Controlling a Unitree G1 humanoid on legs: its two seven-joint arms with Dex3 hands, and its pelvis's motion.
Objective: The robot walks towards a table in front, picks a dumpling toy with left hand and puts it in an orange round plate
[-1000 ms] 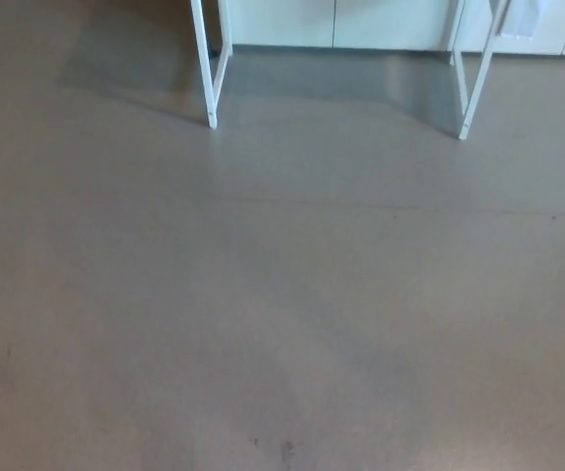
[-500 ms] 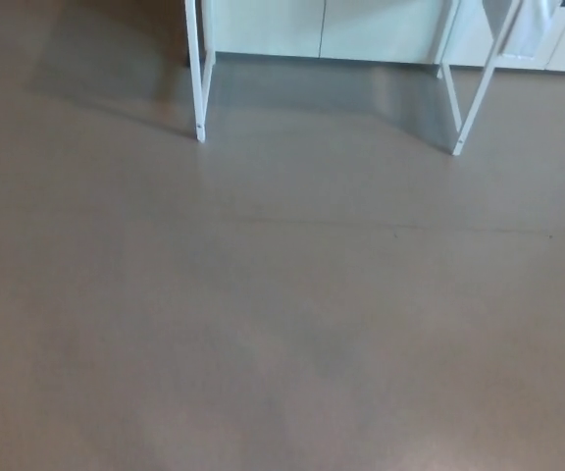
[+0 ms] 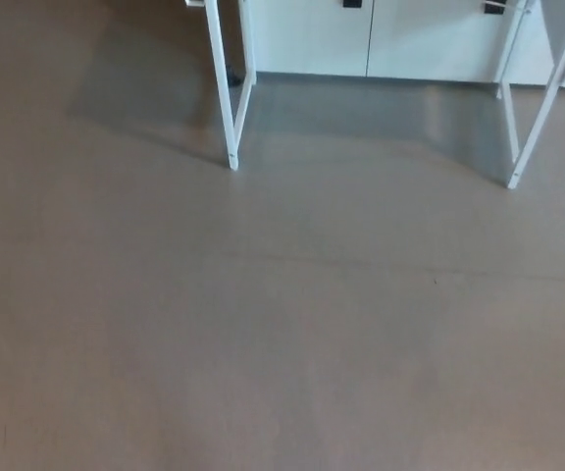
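Dumpling toy and orange round plate are both out of sight: the head view shows only floor and the lower part of a white table frame, so where the toy lies cannot be told from here. Presumably it sits on the tabletop, which is above the top edge of the picture.

The landmark is the table's left leg pair (image 3: 231,98), two white bars meeting at a foot on the brown floor (image 3: 282,334). Well to the right of that leg stands the right leg pair (image 3: 518,137), likewise slanted down to a foot. Behind the legs, along the top edge, runs a pale cabinet front (image 3: 361,39) with dark handles. A grey shadow lies on the floor between and to the left of the legs. In front of the left leg the floor is bare up to the bottom edge.

Neither the left hand nor the right hand shows, so the state of the fingers cannot be told, nor whether they hold anything.

As a judgement, the walking step is under way and the pick has not begun. A dumpling toy is likely light and perhaps soft or smooth, so it may slip or squash; the left hand would do best to close around its widest middle, thumb opposite the two fingers, with gentle pressure.
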